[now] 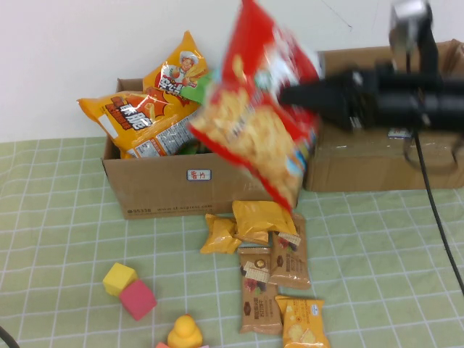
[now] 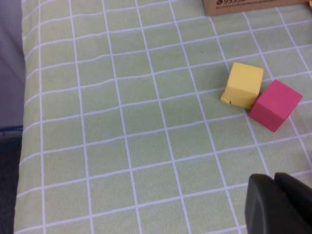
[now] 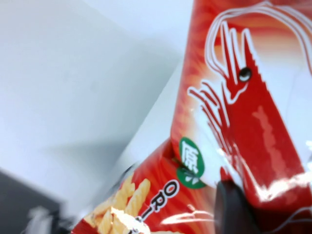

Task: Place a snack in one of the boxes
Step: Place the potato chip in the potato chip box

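A: Biggest first: the green checked table (image 1: 58,217) carries two brown boxes. The left box (image 1: 167,190) is already stuffed with orange snack bags (image 1: 141,119); the right box (image 1: 377,159) sits just beside it, against the wall.

B: And the snack?

A: A big red shrimp-chip bag (image 1: 254,123), up in the air, tilted, hanging above the gap between the two boxes and over the left box's right end. The right tool (image 1: 301,94) has it pinched at the bag's upper edge; the right wrist view shows a dark fingertip (image 3: 234,204) pressed on the red wrapper.

B: Left side?

A: Left tool (image 2: 280,202) is low over bare table, jaws closed on nothing, near a yellow cube (image 2: 242,84) touching a pink cube (image 2: 275,105).

B: Small stuff?

A: Yellow and brown snack packets (image 1: 264,268) lie clustered in front of the left box, with a yellow duck (image 1: 185,333) at the near edge.
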`<move>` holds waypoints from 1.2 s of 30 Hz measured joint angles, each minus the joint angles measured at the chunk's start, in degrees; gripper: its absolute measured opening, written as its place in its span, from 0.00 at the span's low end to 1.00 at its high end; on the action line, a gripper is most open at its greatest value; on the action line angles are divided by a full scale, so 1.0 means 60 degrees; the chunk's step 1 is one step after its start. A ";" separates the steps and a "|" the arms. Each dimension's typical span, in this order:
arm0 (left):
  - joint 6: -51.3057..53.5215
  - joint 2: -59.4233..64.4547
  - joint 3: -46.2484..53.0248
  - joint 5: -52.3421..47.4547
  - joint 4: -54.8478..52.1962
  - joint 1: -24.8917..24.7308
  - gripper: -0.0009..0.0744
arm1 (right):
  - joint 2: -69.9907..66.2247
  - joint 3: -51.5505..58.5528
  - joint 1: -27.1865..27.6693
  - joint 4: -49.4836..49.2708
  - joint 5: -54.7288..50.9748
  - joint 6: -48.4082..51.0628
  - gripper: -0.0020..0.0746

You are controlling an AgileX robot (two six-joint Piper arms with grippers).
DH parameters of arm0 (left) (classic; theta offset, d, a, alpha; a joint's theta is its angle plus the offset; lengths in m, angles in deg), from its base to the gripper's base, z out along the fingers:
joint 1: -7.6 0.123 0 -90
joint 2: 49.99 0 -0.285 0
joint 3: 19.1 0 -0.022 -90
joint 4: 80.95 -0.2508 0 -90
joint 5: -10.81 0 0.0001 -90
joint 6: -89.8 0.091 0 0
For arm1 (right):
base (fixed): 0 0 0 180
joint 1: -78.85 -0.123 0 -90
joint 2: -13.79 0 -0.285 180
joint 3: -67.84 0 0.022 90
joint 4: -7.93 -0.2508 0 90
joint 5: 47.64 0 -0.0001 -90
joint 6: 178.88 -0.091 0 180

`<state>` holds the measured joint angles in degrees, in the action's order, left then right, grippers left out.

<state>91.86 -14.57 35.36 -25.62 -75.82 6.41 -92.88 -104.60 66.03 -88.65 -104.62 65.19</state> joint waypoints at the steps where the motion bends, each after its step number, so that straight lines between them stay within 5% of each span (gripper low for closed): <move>1: -0.0018 0.0000 0.0000 0.0000 0.0000 0.0000 0.01 | -0.0059 -0.0514 -0.0175 0.0020 0.0446 0.0193 0.39; 9: 0.0000 0.0000 0.0000 0.0000 0.0071 0.0000 0.01 | -0.1356 -0.3734 -0.1245 0.0001 0.4468 0.0688 0.39; 20: 0.0000 0.0000 0.0000 0.0000 0.0238 0.0000 0.01 | -0.4721 -0.7825 -0.1587 -0.0140 0.5770 -0.0094 0.41; 36: 0.0000 0.0000 0.0000 0.0000 0.0427 0.0000 0.01 | -0.5236 -0.8191 -0.1814 -0.0226 0.5937 -0.0234 0.60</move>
<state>91.86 -14.57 35.36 -25.62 -73.26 6.41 -124.29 -153.75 55.15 -90.00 -69.00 63.79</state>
